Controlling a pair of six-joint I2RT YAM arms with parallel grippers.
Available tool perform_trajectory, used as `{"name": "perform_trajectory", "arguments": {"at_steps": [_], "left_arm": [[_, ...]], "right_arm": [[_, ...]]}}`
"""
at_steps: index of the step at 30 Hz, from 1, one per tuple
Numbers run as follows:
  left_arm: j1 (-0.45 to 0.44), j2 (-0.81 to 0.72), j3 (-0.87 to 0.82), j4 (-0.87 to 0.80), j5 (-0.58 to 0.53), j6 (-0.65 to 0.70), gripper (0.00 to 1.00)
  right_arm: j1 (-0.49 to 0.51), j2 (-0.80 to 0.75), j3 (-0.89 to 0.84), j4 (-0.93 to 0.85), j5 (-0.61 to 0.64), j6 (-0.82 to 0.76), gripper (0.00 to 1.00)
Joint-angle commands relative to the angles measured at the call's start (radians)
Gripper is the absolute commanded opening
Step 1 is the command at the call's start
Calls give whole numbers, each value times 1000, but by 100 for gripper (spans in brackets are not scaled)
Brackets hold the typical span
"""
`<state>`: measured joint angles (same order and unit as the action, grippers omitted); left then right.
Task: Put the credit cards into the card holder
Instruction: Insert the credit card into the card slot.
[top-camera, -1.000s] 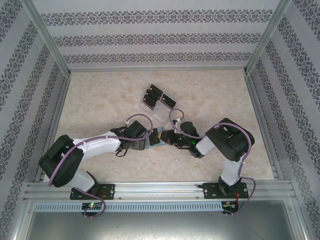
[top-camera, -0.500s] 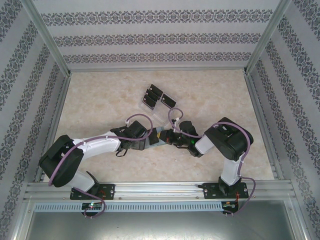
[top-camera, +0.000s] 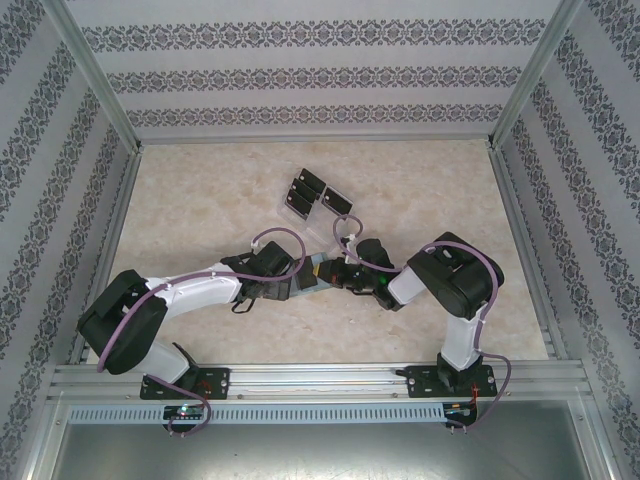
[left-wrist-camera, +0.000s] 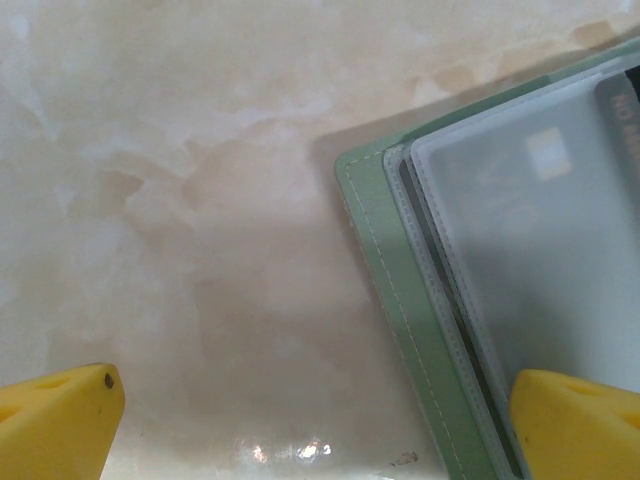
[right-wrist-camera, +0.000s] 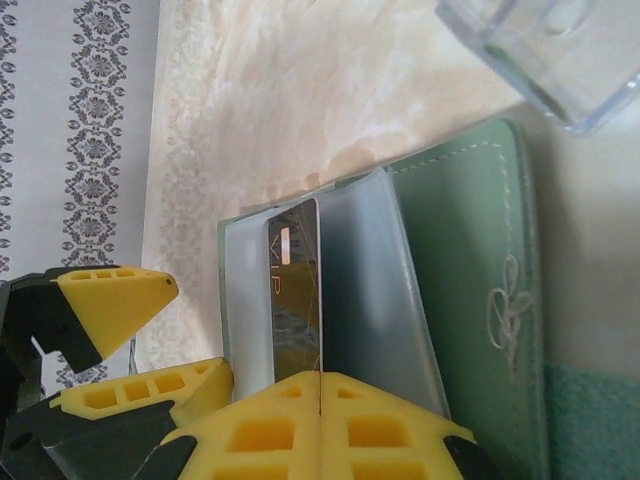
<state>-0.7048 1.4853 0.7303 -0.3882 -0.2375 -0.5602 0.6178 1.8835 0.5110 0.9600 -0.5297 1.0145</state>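
Right gripper (right-wrist-camera: 320, 385) pinches a card (right-wrist-camera: 297, 290) by its long edge, part-way into a clear sleeve (right-wrist-camera: 375, 290) of the holder (right-wrist-camera: 470, 260), which lies open at centre of the top view. Left gripper (left-wrist-camera: 315, 420) is spread, one finger seemingly pinning the holder. Card is light, stiff and slick, so grip the edge. The floppy sleeve may buckle. Spare cards (top-camera: 303, 186) and tray (right-wrist-camera: 545, 55) sit above, not obstructing.

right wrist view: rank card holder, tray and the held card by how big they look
1. card holder
2. tray, cut off by the frame, so its true rank is unsure
3. card, long edge pinched in the right gripper
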Motion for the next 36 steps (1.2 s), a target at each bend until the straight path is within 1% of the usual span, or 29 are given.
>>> {"name": "perform_trajectory", "arguments": {"at_steps": [1,18,19,22,23,25,26,31,33,35,36], "left_arm": [[8,5,-11,-13,-14,6,100],[8,8,-3,-15,-11,4,100],[8,8,-2,-15,-11,5,100],[8,2,1,-23,-11,4,100],[8,-3,4,-26,-10,2,100],[8,-16,9,-29,-7,-2,100],[8,-23,10,-32,-5,-5,100],[8,-69,45,-64,-7,-3,100],[8,-84,61,-72,-5,2,100],[8,-86,83,-74,4,9,100],[8,-82,95,-71,11,11,100]], "right_arm": [[8,19,17,-13,-19,-30,0],[53,25,68,-86,-30,-37,0],[51,11,67,-98,-30,-40,4],[33,-47,66,-144,-35,-44,29],[27,-74,69,-170,-39,-50,35],[16,-130,81,-247,-42,-73,42],[10,-162,90,-293,-43,-89,43],[-20,-311,124,-525,-9,-177,45],[-26,-363,147,-671,49,-238,47],[-22,-394,174,-795,117,-298,53],[-19,-400,187,-853,148,-321,55]]}}
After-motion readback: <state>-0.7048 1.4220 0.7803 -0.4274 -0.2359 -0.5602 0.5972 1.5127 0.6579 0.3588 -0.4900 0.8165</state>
